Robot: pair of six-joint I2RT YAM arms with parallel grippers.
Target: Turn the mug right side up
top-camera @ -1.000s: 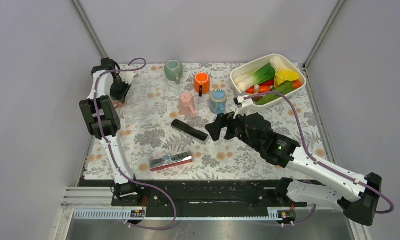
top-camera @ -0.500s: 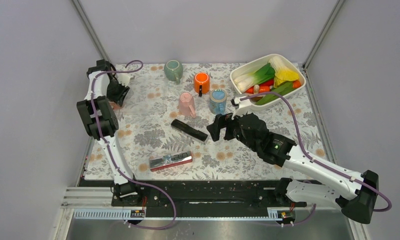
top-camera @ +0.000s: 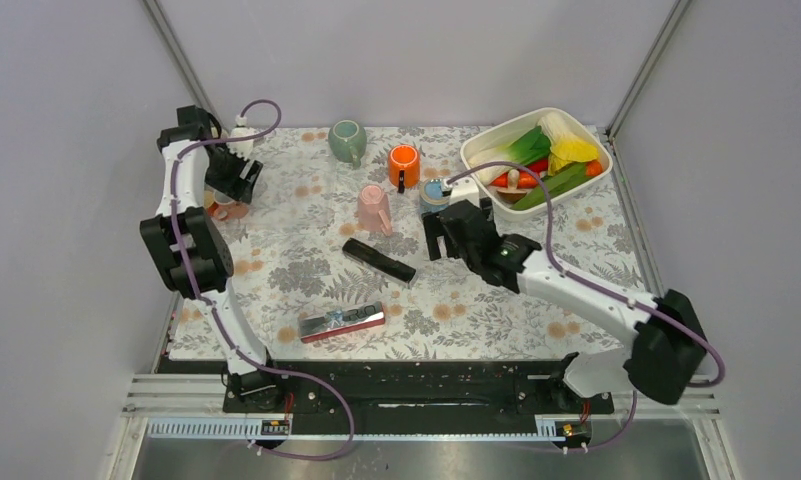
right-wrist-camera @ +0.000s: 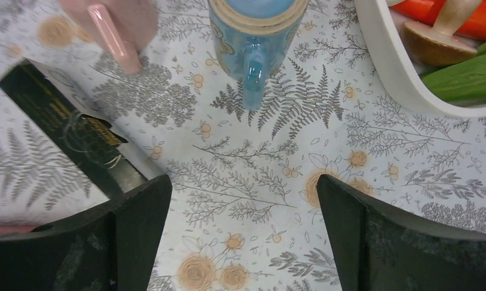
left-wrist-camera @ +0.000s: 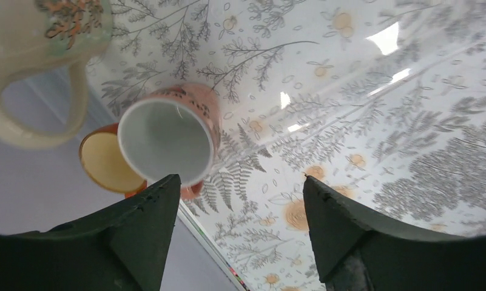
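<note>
Floral table [top-camera: 306, 270] fills most of the frame. Right gripper [right-wrist-camera: 241, 182] hangs mid-frame, jaws spread wide and empty, near the blue mug [right-wrist-camera: 256, 30]. Left gripper [left-wrist-camera: 240, 180] sits upper left, jaws spread too. The pink mug [left-wrist-camera: 165, 140] stands just past its tips, mouth toward the wrist camera.

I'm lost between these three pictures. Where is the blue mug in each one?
Top external: the blue mug sits just right of centre.
Left wrist: not in it.
Right wrist: top centre, handle toward the camera.
Shared landmark: the black bar, lower left of the mug in both those views.
</note>
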